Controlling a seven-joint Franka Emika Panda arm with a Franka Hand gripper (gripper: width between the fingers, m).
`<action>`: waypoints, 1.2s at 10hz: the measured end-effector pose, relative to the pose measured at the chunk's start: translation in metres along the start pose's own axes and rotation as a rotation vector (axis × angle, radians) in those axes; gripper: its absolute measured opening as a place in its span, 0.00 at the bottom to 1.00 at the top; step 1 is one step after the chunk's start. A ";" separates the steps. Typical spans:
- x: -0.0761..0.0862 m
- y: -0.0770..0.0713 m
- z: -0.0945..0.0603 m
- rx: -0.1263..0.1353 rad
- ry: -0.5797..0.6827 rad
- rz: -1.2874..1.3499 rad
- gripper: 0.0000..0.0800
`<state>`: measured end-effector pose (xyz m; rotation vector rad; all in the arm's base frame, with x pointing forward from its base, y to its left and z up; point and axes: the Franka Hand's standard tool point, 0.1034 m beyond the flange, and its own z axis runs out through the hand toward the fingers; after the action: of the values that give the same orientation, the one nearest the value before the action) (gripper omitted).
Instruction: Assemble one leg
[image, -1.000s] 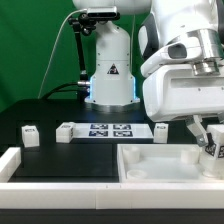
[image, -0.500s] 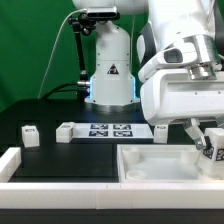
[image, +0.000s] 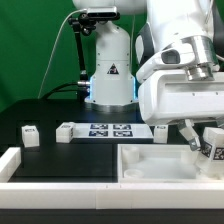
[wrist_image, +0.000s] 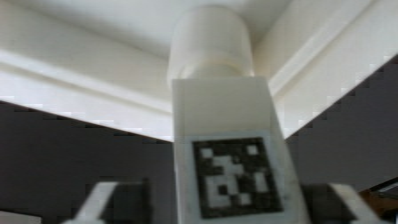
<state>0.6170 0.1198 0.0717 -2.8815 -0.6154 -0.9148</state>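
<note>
My gripper (image: 206, 146) is at the exterior view's right, above the right part of the large white tray (image: 150, 166). It is opening around a leg (image: 214, 142), a chunky white block with a marker tag, tilted above the tray floor. In the wrist view the leg (wrist_image: 224, 110) runs out from between my fingers (wrist_image: 107, 203), tag facing the camera, and its rounded end points at an inner corner of the tray rim (wrist_image: 80, 72). My gripper (wrist_image: 222, 206) is open around the leg's tagged end.
Three other small white legs lie on the black table: one (image: 30, 134) at the left, one (image: 65, 131) beside the marker board (image: 110, 130), one (image: 160, 130) behind the tray. A white rail (image: 12, 160) lies front left. The robot base (image: 110, 70) stands behind.
My gripper and the leg have shifted slightly down. Nothing else has moved.
</note>
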 end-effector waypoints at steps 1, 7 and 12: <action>0.000 0.000 0.000 0.000 0.000 0.000 0.61; 0.000 0.000 0.000 0.000 0.000 0.000 0.81; 0.013 0.008 -0.010 -0.001 -0.024 -0.010 0.81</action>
<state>0.6243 0.1155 0.0873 -2.8971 -0.6328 -0.8833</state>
